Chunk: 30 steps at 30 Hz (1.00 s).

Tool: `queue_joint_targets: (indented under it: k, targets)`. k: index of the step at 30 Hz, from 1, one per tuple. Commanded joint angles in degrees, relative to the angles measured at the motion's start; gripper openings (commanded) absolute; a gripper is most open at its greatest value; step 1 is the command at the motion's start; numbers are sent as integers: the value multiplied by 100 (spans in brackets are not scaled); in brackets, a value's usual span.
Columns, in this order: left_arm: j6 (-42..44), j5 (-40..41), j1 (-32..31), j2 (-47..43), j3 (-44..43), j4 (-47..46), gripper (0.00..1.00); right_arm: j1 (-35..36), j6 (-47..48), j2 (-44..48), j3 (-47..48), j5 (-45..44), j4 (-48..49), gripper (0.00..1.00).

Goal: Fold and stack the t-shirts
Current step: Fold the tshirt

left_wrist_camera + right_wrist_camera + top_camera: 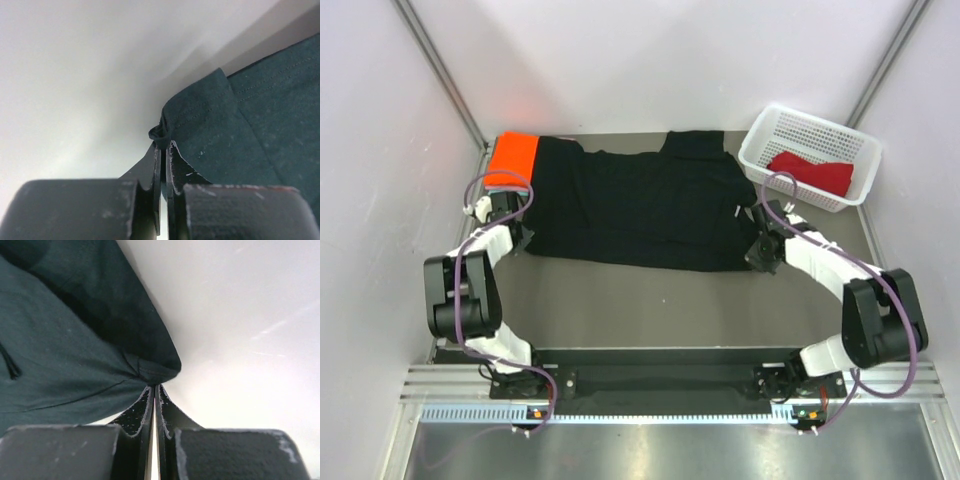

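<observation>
Since the left and right jaws are pinched shut on only the tips of the 2 near corners of the black t-shirt (640, 205), spread flat on the table (620, 300), we should lift slowly and evenly so neither thin hold slips.

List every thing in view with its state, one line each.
black tee: spread flat, unfolded, both near corners pinched
orange tee: folded flat, far left, against the black tee's sleeve
red tee: bunched, unfolded, inside the basket
basket: upright, holding the red tee
left end effector: shut on the black tee's corner
right end effector: shut on the black tee's other corner
</observation>
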<state>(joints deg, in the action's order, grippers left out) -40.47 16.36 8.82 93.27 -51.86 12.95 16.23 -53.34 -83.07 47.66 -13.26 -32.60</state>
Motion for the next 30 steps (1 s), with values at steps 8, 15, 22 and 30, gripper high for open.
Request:
queue_joint_targets:
  k: [8, 15, 22, 30]
  targets:
    - [-198, 421, -117, -1346, 632, 902, 0, -524, 1027, 1134, -265, 173, -1020, 0]
    - [-470, 350, -117, -2120, 1239, 1402, 0, -709, 984, 2320, -951, 280, -1468, 0]
    - [-761, 147, -161, -3052, 1986, 1737, 0, -823, 843, 3252, -1487, 561, -1899, 0]
    - [-647, 929, -161, -2684, 1566, 2614, 27, -858, 878, 3245, -1295, 588, -2083, 20]
